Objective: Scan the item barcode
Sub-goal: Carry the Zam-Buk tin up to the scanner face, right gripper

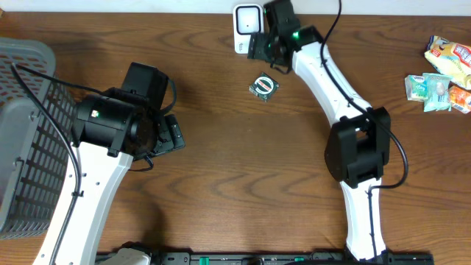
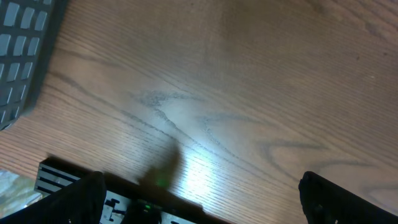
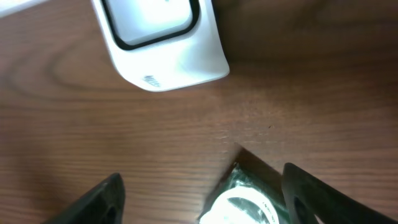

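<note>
Packet [image 1: 263, 86] lies flat on the tabletop [image 1: 221, 169], just beside the right tool [image 3: 202, 173]. That tool's jaws stand apart and grip nothing; in the wrist view the packet shows low between them. It is judged light, thin and crinkly: glossy dark-green film with a round white mark, likely slippery and easily creased. It is best pinched across two opposite edges, printed faces left uncovered. White scanner [image 1: 247, 28], smooth hard plastic with a dark-framed window, stands just beyond. Left tool [image 2: 202, 180] is open and empty over bare wood grain, near a grey mesh basket [image 1: 22, 147].
</note>
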`<act>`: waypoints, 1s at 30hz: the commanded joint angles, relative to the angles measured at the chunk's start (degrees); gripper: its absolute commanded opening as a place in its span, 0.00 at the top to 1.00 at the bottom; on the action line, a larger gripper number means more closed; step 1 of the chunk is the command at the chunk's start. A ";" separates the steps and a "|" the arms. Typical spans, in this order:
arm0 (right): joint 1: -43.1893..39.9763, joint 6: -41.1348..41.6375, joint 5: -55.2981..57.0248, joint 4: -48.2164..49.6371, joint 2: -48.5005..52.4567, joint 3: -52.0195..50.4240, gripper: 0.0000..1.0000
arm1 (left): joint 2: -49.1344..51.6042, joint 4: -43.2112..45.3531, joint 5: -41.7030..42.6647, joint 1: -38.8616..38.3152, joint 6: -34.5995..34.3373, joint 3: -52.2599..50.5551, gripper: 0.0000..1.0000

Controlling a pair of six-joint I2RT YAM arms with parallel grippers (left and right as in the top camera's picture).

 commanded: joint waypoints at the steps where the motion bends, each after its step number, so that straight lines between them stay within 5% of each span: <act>1: -0.09 0.57 -2.21 -2.78 0.76 1.44 0.17 | -0.31 -0.15 -0.17 0.24 -0.52 0.26 0.03; 3: 0.07 0.55 -5.01 -4.13 0.79 1.14 0.14 | -0.31 -0.15 -0.17 0.24 -0.52 0.26 0.02; 8: 1.27 0.52 -9.97 -6.69 0.79 0.83 0.51 | -0.31 -0.17 -0.17 0.24 -0.52 0.26 0.02; 12: 3.08 1.57 -6.54 -5.66 0.98 -1.42 0.70 | -0.31 -0.17 -0.17 0.24 -0.52 0.26 0.02; 19: 6.32 3.58 1.09 2.95 1.27 -7.98 0.85 | -0.31 -0.15 -0.17 0.24 -0.52 0.26 0.02; 30: 6.84 4.61 10.64 13.84 1.27 -18.71 0.94 | -0.31 -0.15 -0.17 0.24 -0.52 0.26 0.03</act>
